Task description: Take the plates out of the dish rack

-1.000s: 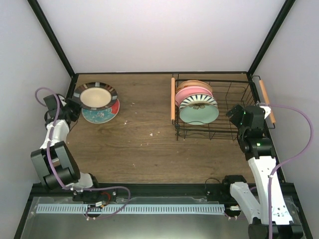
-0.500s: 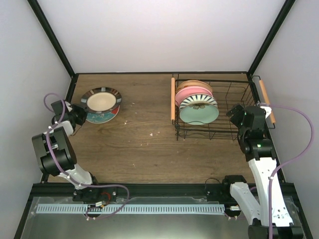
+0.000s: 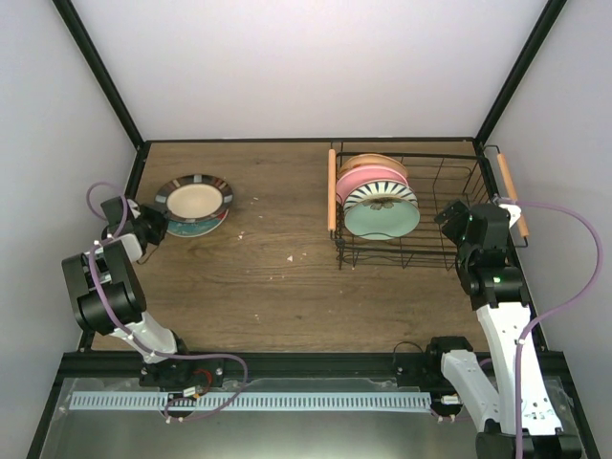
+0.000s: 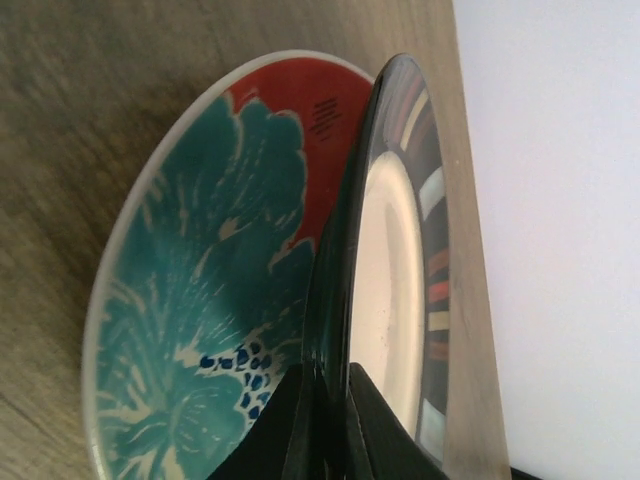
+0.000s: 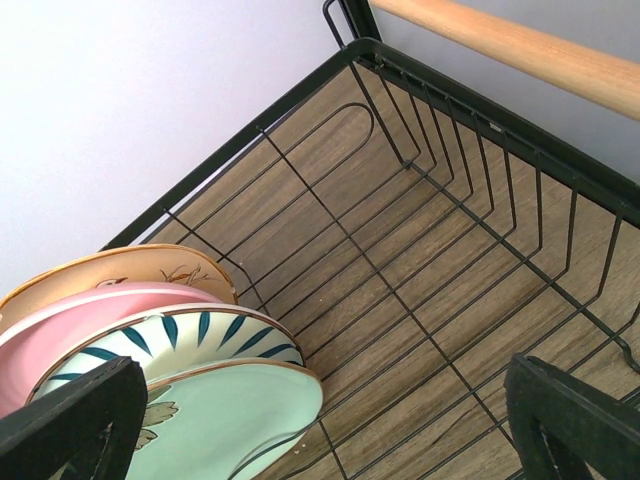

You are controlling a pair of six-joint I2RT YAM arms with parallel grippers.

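My left gripper [image 3: 161, 227] [image 4: 330, 400] is shut on the near rim of a dark-rimmed plate [image 3: 196, 199] [image 4: 395, 270] with a cream centre. That plate hangs tilted just over the red plate with teal flowers [image 3: 191, 228] [image 4: 200, 300], which lies on the table at the far left. Upright in the left half of the dish rack [image 3: 430, 156] [image 5: 470, 130] stand the mint green plate [image 3: 381, 220] [image 5: 230, 420], the white striped plate [image 3: 381, 194] [image 5: 180, 335], the pink plate [image 3: 368, 177] [image 5: 60, 330] and the tan plate [image 3: 368, 161] [image 5: 120, 268]. My right gripper [image 3: 449, 222] [image 5: 320, 410] hovers open over the rack's right half, holding nothing.
Wooden rod handles [image 3: 332, 191] [image 3: 512, 196] run along the rack's two sides. Black frame posts and pale walls close in the table on three sides. A small crumb [image 3: 290, 257] lies on the wood mid-table.
My left gripper has come down and lowered the dark-rimmed plate flatter over the red plate. The right arm has not moved.
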